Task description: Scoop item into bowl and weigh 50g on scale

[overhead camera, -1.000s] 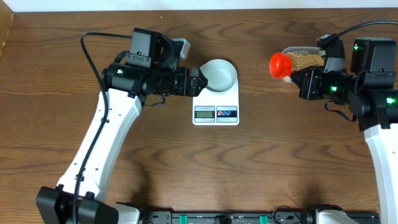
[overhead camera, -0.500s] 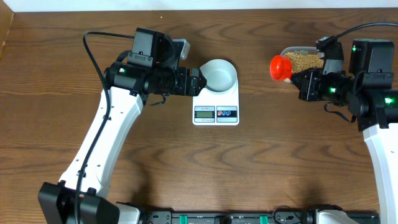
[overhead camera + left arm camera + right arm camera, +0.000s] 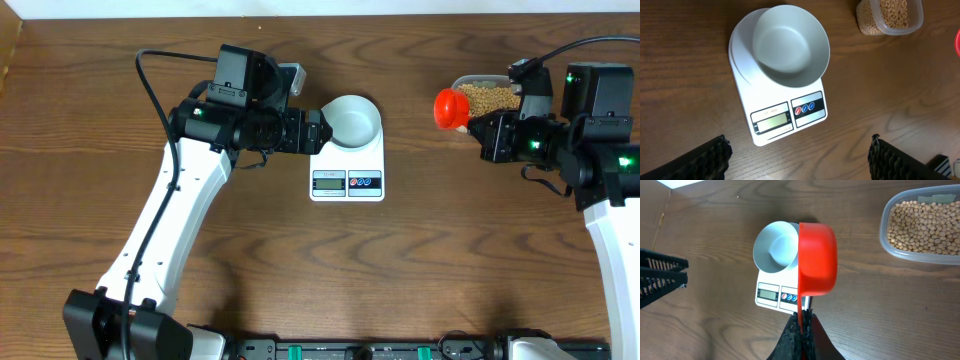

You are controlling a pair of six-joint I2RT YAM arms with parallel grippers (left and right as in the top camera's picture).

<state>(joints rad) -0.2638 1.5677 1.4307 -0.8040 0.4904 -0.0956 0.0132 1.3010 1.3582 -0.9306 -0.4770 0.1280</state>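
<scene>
Right gripper [image 3: 801, 323] clamped on the red scoop's [image 3: 817, 260] handle
Left gripper [image 3: 316, 133] spread wide beside the scale [image 3: 747, 100], likely ready to steady it; the empty bowl [image 3: 790, 42] sits on top to be weighed; soybeans [image 3: 922, 222] lie in 1 clear tub [image 3: 886, 227] near the scoop

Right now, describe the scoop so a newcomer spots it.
From the white scale mid-table, look toward the right arm. Its pincer holds the scoop by its handle, near the clear tub of beans. Unlike tub and white bowl, it is bright red.
</scene>
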